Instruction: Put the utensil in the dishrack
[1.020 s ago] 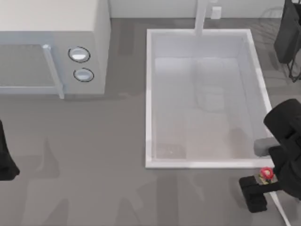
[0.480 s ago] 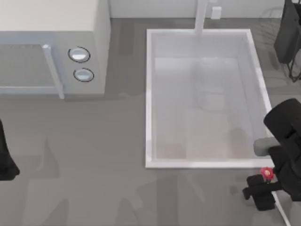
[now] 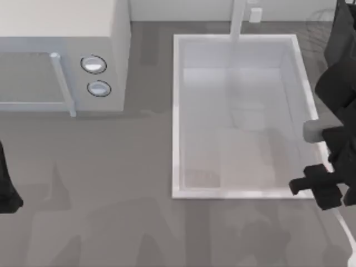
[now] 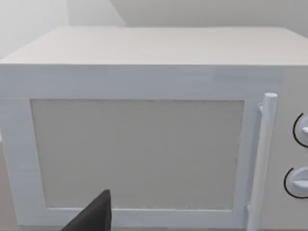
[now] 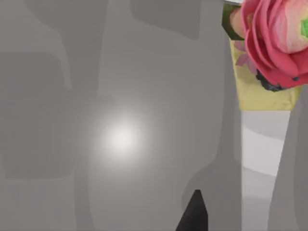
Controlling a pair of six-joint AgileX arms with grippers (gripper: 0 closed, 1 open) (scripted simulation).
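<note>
In the right wrist view the utensil (image 5: 269, 91) sits close up, with its round red head, yellow band and flat white handle. My right gripper (image 3: 314, 188) hovers over the sink's front right corner, shut on the utensil. From the top view, the white handle of the utensil (image 3: 344, 227) sticks out below the gripper toward the front right, and its head is hidden under the gripper. The dishrack (image 3: 318, 18) shows as thin wires at the back right, partly behind my right arm. My left gripper (image 3: 6, 189) stays parked at the table's left edge.
A large white sink (image 3: 176, 111) fills the middle right, with a faucet post (image 3: 238, 19) at its back rim. A white microwave (image 3: 61, 33) with two round knobs stands at the back left. Grey counter lies in front of both.
My right gripper has lifted and moved back toward the sink's front right corner, carrying the utensil. The red head now lies hidden beneath it in the top view. My left arm stayed still.
</note>
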